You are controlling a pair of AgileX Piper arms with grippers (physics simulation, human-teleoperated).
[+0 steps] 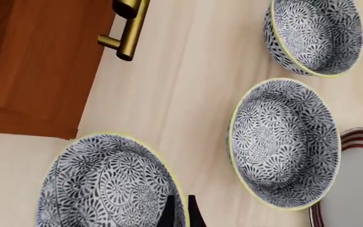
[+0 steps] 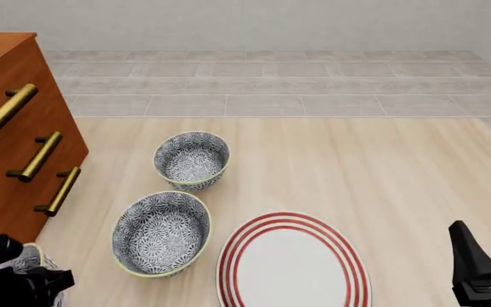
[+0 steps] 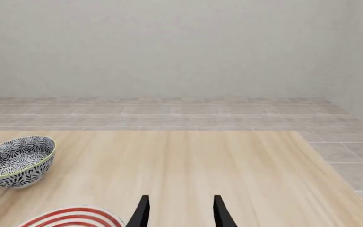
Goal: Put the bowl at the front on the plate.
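The front bowl (image 1: 106, 184), flower-patterned with a yellow-green rim, sits nearest me at the table's left front. In the front view only a sliver of the bowl (image 2: 31, 258) shows behind my left arm. My left gripper (image 1: 181, 215) has its fingers close together astride the bowl's rim, one inside and one outside. In the front view the left gripper (image 2: 23, 281) is a dark mass over the bowl. The white plate (image 2: 293, 268) with red rings lies at centre front, to the right of the bowl. My right gripper (image 3: 178, 213) stands open over the table right of the plate, holding nothing.
Two more patterned bowls stand behind the front one: the middle bowl (image 2: 162, 231) close to the plate's left edge, the back bowl (image 2: 192, 160) farther off. A wooden drawer cabinet (image 2: 15, 141) with brass handles stands along the left. Tiled floor lies beyond the table's far edge.
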